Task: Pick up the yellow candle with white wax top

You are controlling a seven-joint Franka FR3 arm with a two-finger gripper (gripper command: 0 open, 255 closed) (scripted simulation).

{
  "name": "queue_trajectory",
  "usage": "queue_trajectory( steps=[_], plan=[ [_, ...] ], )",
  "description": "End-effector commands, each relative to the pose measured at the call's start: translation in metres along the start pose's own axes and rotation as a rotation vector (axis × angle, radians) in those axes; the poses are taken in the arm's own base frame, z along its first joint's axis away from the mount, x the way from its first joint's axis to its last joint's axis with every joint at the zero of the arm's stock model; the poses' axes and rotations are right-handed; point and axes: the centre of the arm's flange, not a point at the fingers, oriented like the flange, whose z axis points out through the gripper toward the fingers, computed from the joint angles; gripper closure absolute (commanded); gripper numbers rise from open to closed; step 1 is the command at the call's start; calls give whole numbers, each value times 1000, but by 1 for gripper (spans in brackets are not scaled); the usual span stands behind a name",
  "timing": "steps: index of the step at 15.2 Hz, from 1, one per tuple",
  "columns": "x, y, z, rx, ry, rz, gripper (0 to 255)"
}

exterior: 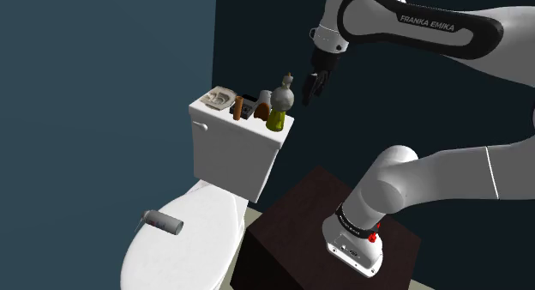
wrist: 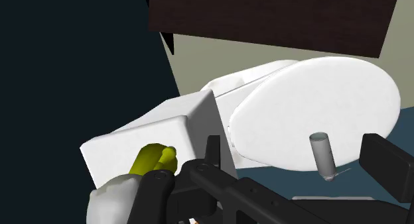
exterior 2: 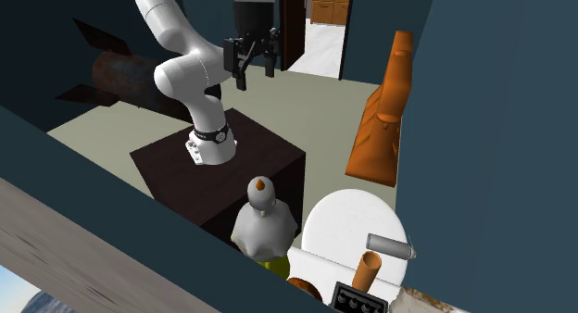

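Observation:
The candle [exterior: 279, 105] stands at the near end of the white toilet tank lid [exterior: 219, 123]; it has a yellow base and a lumpy grey-white wax top with a small brown tip. In the second exterior view the candle [exterior 2: 263, 220] is in the foreground. My black gripper [exterior: 311, 87] hangs open above and to the shoulder view's right of it, clear of it and holding nothing. From across the room my gripper [exterior 2: 257, 75] shows its fingers apart. In the wrist view the candle [wrist: 153, 160] lies beside the left finger [wrist: 154, 191].
On the tank lid with the candle are a pale bowl [exterior: 220, 98], a brown cylinder [exterior: 237, 110] and a small black item [exterior: 248, 107]. A grey cylinder [exterior: 162, 221] rests on the shut toilet lid [exterior: 184, 237]. The dark stand [exterior: 296, 213] is beside the toilet. An orange object [exterior 2: 381, 117] leans against the wall.

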Motion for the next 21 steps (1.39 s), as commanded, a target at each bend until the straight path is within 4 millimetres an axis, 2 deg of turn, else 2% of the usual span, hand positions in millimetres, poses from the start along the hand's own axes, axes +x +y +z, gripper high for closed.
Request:
queue_trajectory(
  steps=[1, 21],
  plan=[
    [0, 0, 0, 0, 0, 0, 0],
    [179, 200, 27, 20, -30, 98, 0]
  ],
)
